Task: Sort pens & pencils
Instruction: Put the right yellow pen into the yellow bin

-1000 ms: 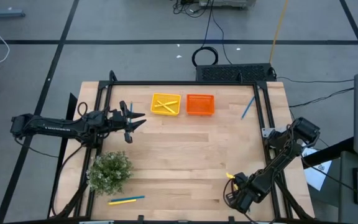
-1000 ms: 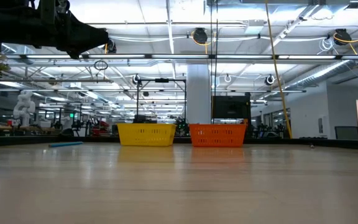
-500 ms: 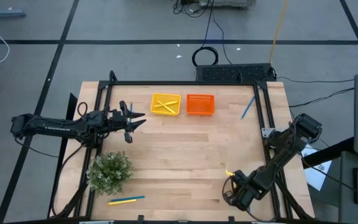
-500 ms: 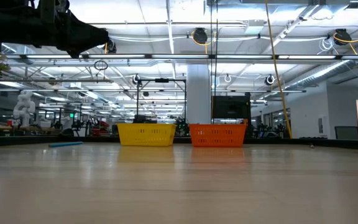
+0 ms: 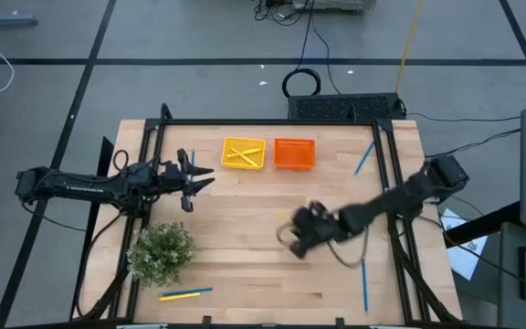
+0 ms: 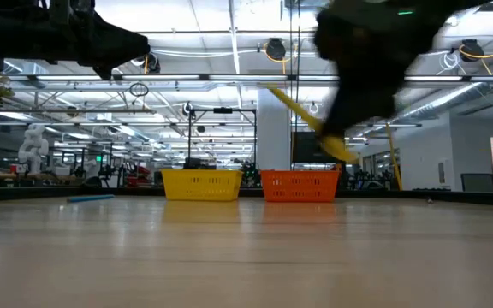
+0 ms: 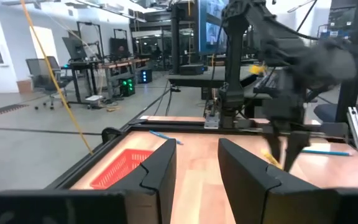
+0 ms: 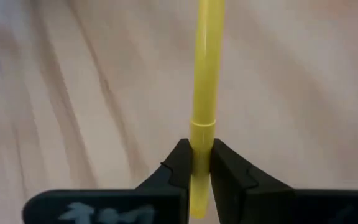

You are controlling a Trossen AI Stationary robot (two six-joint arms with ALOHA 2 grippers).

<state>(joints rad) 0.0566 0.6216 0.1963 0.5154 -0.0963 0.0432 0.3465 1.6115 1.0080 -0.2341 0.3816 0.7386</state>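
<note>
My right gripper point(image 5: 298, 230) is over the middle of the table, shut on a yellow pen point(image 8: 205, 68). The pen shows slanted and high above the table in the low view point(image 6: 311, 120). My left gripper point(image 5: 195, 175) waits open and empty over the table's left part, left of the yellow tray point(image 5: 244, 153), which holds yellow pens. The orange tray point(image 5: 294, 153) stands next to it. One blue pen point(image 5: 365, 283) lies at the near right, and another point(image 5: 365, 157) at the far right. A yellow and a blue pen point(image 5: 186, 294) lie at the near left. My right gripper pinches the yellow pen between its two fingers, near one end, just below the pen's seam point(image 8: 199, 148). The long part of the pen sticks out to one side, across the fingers. The pen is lifted clear of the table and slants in the low view.
A bushy green plant point(image 5: 163, 251) stands at the near left, close to the pens there. A dark frame rail point(image 5: 272, 122) runs along the table's far edge behind the trays. Bare wood lies between the plant and my right gripper.
My right gripper has swung fast from the table's near right corner toward the table's middle, up and away from the near edge, carrying the yellow pen. A blue pen now shows on the table where the arm was.
</note>
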